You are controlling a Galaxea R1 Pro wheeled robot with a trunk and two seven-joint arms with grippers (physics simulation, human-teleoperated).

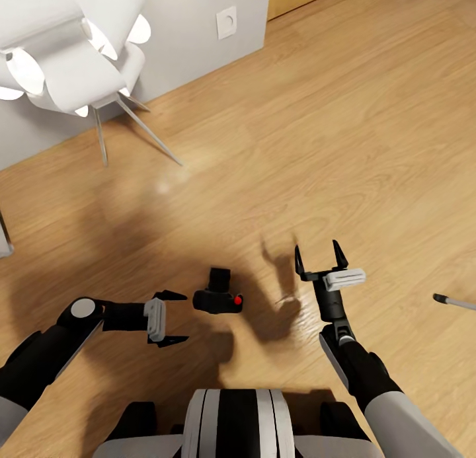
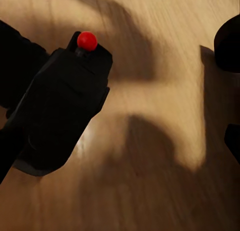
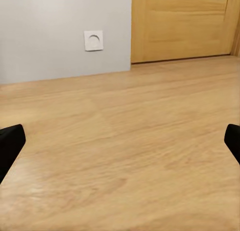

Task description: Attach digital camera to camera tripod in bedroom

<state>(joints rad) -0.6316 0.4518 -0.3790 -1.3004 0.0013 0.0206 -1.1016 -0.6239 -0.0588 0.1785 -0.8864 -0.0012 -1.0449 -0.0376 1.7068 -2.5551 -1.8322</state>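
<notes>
Digital camera (image 1: 219, 295) lying on the wood floor (image 1: 344, 147), red button (image 1: 237, 301) visible, left tool (image 1: 173, 318) just beside the camera — wide open, empty, right tool (image 1: 321, 252) near the camera's other side — spread open, holding nothing.

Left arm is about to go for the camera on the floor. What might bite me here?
The digital camera lies loose on the wood floor, just beyond the open left gripper; a jaw tip might shove it away. The left wrist view shows it off-centre, so closing now may catch only a corner.
</notes>
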